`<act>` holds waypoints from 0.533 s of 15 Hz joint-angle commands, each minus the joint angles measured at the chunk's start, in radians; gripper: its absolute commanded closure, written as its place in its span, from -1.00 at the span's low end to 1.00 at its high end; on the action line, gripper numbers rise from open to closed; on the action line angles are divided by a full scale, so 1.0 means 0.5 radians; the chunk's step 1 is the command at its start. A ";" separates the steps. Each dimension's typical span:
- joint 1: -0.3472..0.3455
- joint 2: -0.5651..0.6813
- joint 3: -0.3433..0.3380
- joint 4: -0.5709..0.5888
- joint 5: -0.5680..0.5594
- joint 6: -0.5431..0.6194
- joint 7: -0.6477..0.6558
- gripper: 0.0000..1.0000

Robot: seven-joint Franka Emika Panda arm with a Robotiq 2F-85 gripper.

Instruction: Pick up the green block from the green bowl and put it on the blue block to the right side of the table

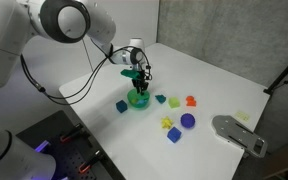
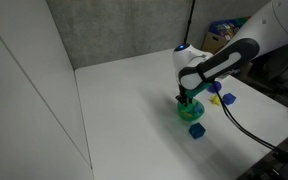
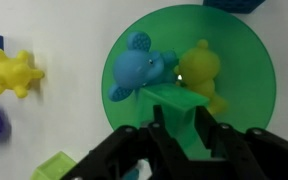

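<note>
You see all solid colours: bright green bowl (image 3: 246,55), green block (image 3: 189,118), light blue toy (image 3: 139,70), yellow toy (image 3: 200,65), yellow spiky piece (image 3: 12,72), purple ball (image 1: 188,120), white table (image 3: 69,25).

A purple ball (image 1: 188,120) lies near a yellow spiky toy (image 3: 12,72); an orange toy (image 1: 191,101) sits apart from both.

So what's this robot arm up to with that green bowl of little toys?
The arm has its gripper down in the green bowl, with fingers on either side of a small green block, seemingly pinching it. A blue toy animal and a yellow toy lie in the bowl beside the block. It is not lifted out yet. Other small toys and blocks lie scattered on the white table.
</note>
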 commanded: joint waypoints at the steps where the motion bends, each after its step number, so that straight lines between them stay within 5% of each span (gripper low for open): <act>1: 0.046 0.019 -0.043 0.073 -0.017 -0.063 0.017 0.85; 4: 0.052 -0.025 -0.046 0.043 -0.012 -0.080 0.004 1.00; 8: 0.029 -0.105 -0.025 -0.002 0.012 -0.145 -0.037 0.94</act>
